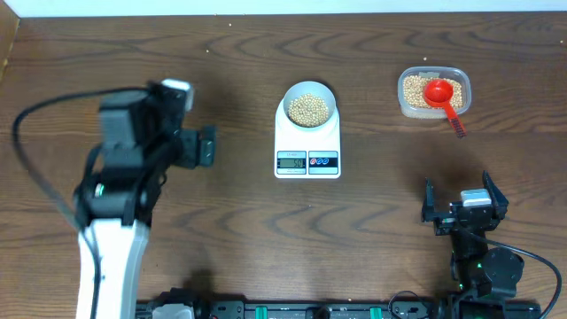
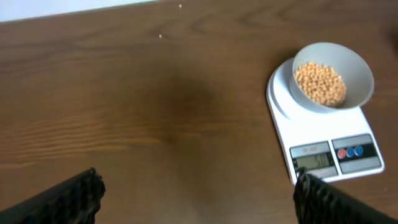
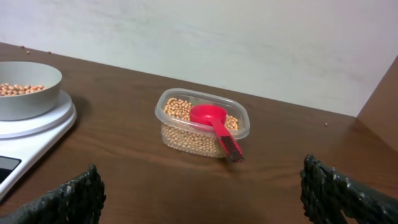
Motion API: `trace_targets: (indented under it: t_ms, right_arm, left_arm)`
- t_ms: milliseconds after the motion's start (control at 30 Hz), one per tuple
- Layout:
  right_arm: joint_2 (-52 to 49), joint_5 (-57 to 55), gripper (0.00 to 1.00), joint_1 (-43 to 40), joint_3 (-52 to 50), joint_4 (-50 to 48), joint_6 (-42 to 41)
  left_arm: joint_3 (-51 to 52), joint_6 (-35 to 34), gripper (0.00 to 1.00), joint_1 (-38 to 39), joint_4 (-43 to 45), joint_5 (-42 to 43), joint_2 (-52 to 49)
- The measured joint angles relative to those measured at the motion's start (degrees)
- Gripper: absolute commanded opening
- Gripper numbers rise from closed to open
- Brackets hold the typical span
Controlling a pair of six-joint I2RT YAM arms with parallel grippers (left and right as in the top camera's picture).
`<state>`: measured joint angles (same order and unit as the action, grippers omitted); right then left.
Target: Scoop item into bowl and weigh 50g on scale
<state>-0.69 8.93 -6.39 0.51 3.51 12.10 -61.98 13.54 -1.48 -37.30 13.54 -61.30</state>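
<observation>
The pale bowl [image 1: 309, 108] holds tan beans [image 1: 309, 109] and stands on the white scale [image 1: 307, 142] at the table's middle. The bowl [image 2: 331, 78], beans [image 2: 319, 84] and scale [image 2: 329, 134] show in the left wrist view, with the display lit but blurred. The bowl [image 3: 25, 87] and scale [image 3: 34, 134] show at the left of the right wrist view. My left gripper [image 1: 205, 147] is open and empty, left of the scale; its fingers [image 2: 196, 199] hang over bare wood. My right gripper [image 1: 461, 206] is open and empty near the front right; its fingers [image 3: 202, 196] are wide apart.
A clear plastic tub [image 1: 433, 93] of beans stands at the back right with a red scoop [image 1: 441, 96] lying in it, handle over the rim; both show in the right wrist view, the tub [image 3: 202, 123] and scoop [image 3: 214, 124]. A few stray beans [image 2: 160, 35] lie near the far edge.
</observation>
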Motion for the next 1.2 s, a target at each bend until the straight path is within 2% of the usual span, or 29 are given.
trace_targets:
  t_ms: [100, 233, 600, 867, 1200]
  right_arm:
    - [0.00, 0.00, 0.99, 0.00, -0.02, -0.02, 0.00]
    - [0.00, -0.02, 0.99, 0.00, -0.02, -0.02, -0.02]
    - [0.00, -0.02, 0.99, 0.00, -0.02, -0.02, -0.02]
    - [0.00, -0.02, 0.99, 0.00, -0.02, 0.00, -0.02]
    - [0.00, 0.00, 0.99, 0.00, -0.02, -0.02, 0.00]
  left_arm:
    - [6.54, 0.02, 1.00, -1.18, 4.76, 1.38, 7.91]
    - [17.25, 0.02, 1.00, -1.16, 15.50, 2.03, 18.05]
    - [46.45, 0.04, 1.00, -0.20, 35.80, 0.28, 38.58]
    - [56.85, 0.02, 1.00, 1.27, 38.93, -3.67, 51.71]
    - [61.16, 0.02, 0.99, 1.57, 36.35, -6.49, 60.22]
